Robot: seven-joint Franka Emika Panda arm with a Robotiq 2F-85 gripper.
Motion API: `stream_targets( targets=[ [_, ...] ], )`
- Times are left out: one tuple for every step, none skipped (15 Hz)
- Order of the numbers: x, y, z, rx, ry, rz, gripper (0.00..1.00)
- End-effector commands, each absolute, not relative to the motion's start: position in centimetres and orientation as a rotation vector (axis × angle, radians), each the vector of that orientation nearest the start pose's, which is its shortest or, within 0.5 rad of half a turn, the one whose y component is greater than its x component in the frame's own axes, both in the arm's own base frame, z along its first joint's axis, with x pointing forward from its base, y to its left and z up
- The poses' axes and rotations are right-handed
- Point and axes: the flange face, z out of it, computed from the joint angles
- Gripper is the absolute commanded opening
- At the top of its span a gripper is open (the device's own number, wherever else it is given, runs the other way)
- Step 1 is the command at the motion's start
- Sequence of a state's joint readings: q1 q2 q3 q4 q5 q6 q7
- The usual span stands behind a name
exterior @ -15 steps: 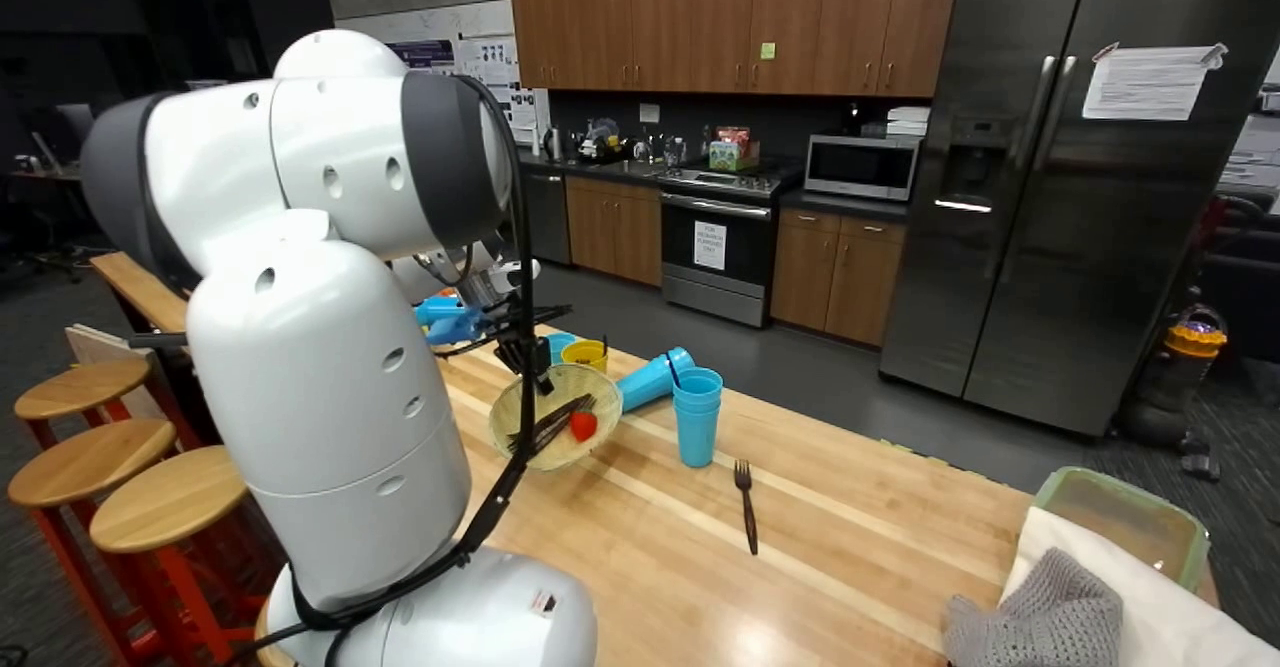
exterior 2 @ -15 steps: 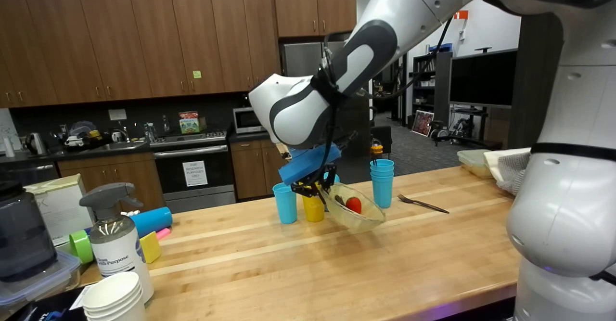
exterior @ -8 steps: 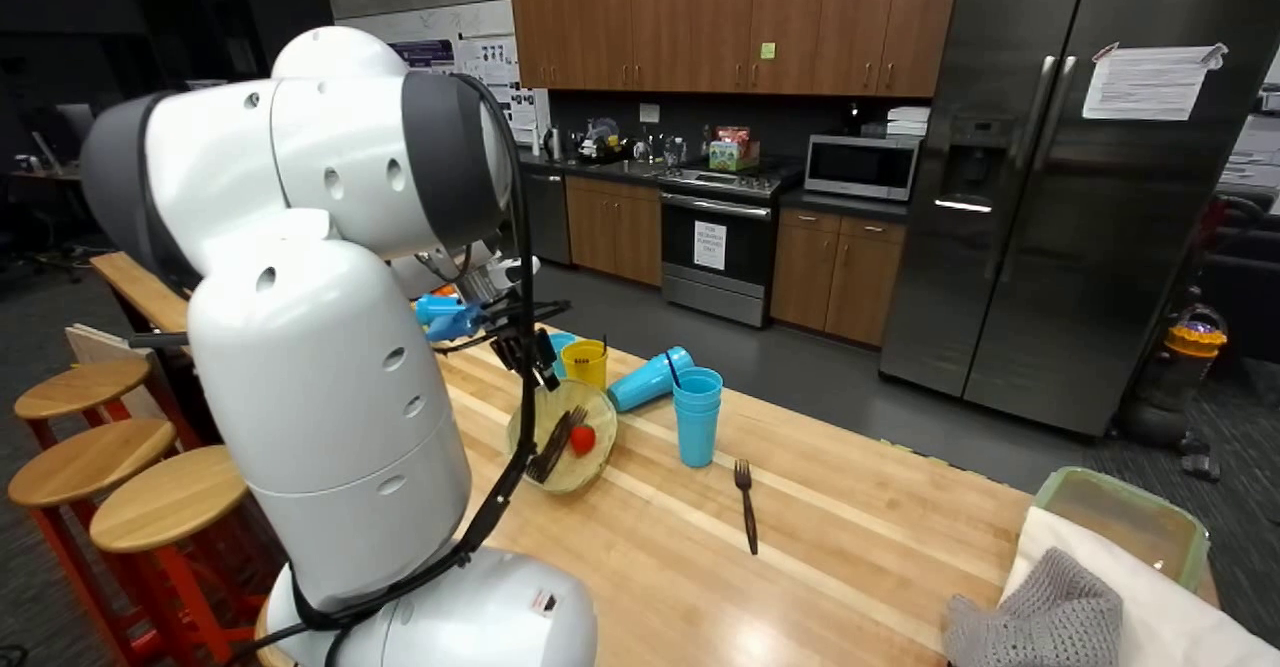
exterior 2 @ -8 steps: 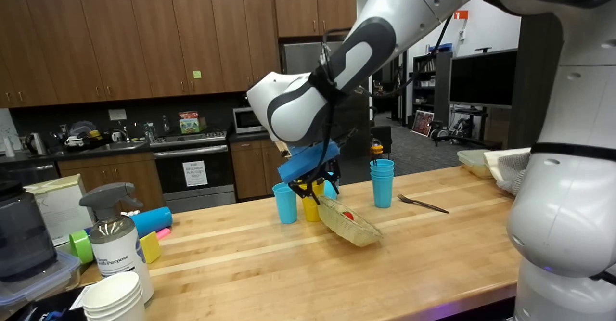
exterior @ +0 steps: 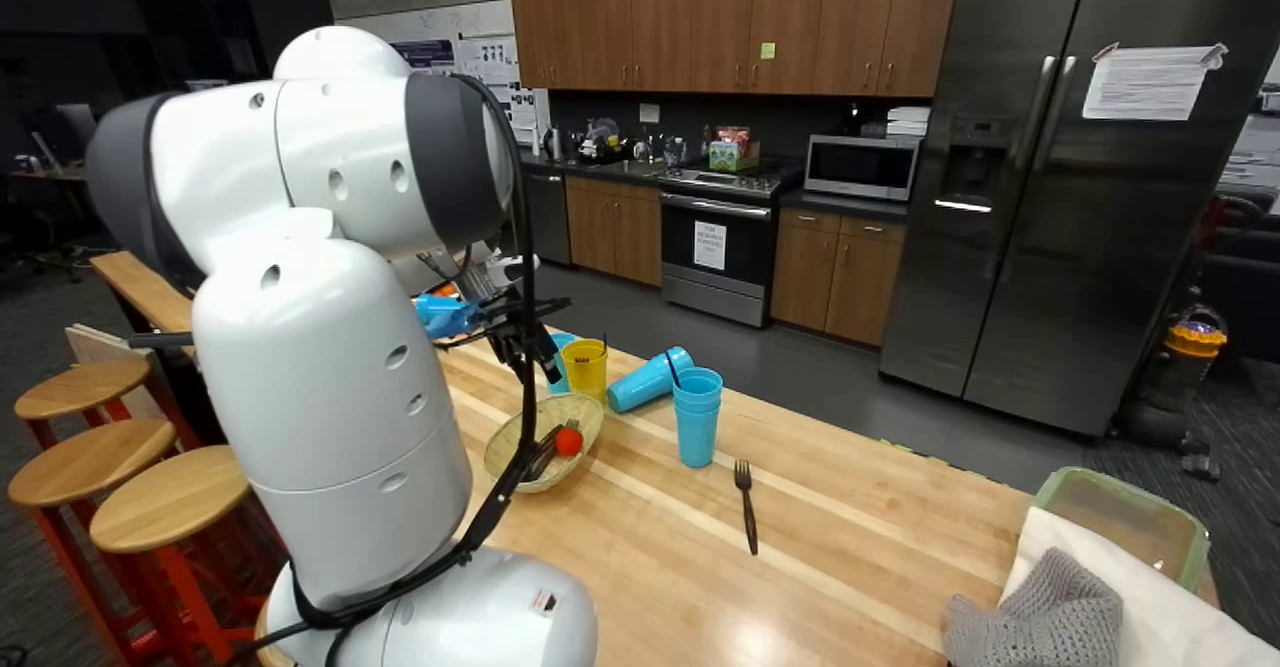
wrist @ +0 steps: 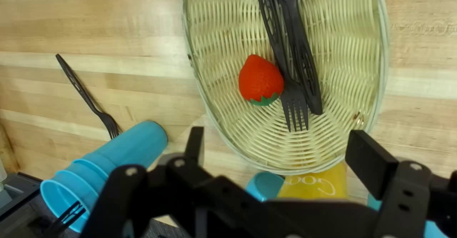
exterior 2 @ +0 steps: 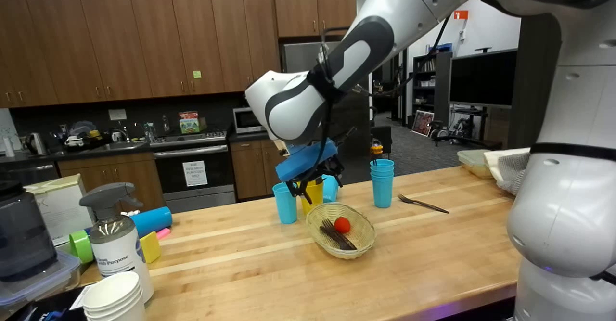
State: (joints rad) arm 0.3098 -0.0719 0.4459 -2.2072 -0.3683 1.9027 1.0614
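A pale wooden table [exterior 2: 240, 273] stretches across this kitchen, and right up front stand white cups [exterior 2: 113, 294] and a spray bottle [exterior 2: 118, 246], its label giving us "with Purpose" in dark print. Further in sits the wicker basket [wrist: 342, 41] on the tabletop, carrying a red strawberry [wrist: 261, 80], a black fork [wrist: 293, 91] touching it, and a second black utensil [wrist: 305, 57] alongside. And here's the gripper [wrist: 275, 140], just above the basket's far rim, its fingers spread wide apart; the wrist view frames that end of the basket between them. Right behind, a yellow cup [wrist: 317, 191] shows white letters, partly cut off and hard to call. Close by, an upright blue cup [exterior 2: 285, 205], a tipped blue cup [exterior: 650, 379] and a standing blue stack [exterior: 697, 417], with a loose fork [exterior: 747, 507] near it on the wood. Across the floor, the sheet [exterior 2: 195, 173] on the oven [exterior 2: 219, 176] reads loud and clear: "FOR RESEARCH PURPOSES ONLY". Over on the dark fridge [exterior: 1050, 227], the papers [exterior: 1150, 82] carry print too small to read.
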Motion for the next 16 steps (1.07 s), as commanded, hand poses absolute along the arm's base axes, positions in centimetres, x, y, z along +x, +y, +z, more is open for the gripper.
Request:
stream_targets(
  targets=[
    [37.89,32.45,39.72,-3.494,0.41,-0.334,1.0],
    [38.0,32.58,39.62,-3.455,0.49,-0.389,1.0],
    [38.11,32.64,39.66,-3.434,0.561,-0.452,1.0],
    [37.91,32.39,39.62,-3.474,0.459,-0.361,1.0],
    [37.99,32.5,39.63,-3.458,0.503,-0.397,1.0],
    [38.01,32.56,39.61,-3.45,0.526,-0.41,1.0],
    [38.02,32.6,39.56,-3.446,0.54,-0.414,1.0],
    [38.03,32.61,39.53,-3.444,0.545,-0.414,1.0],
    [38.04,32.61,39.49,-3.444,0.546,-0.414,1.0],
    [38.05,32.62,39.45,-3.444,0.547,-0.413,1.0],
    [38.05,32.62,39.43,-3.444,0.548,-0.413,1.0],
    [38.1,32.64,39.35,-3.447,0.542,-0.411,1.0],
    [38.08,32.67,39.24,-3.454,0.525,-0.408,1.0],
    [37.98,32.66,39.15,-3.462,0.516,-0.397,1.0],
    [37.9,32.69,39.05,-3.464,0.504,-0.39,1.0],
    [37.84,32.72,38.99,-3.465,0.496,-0.378,1.0]
  ],
)
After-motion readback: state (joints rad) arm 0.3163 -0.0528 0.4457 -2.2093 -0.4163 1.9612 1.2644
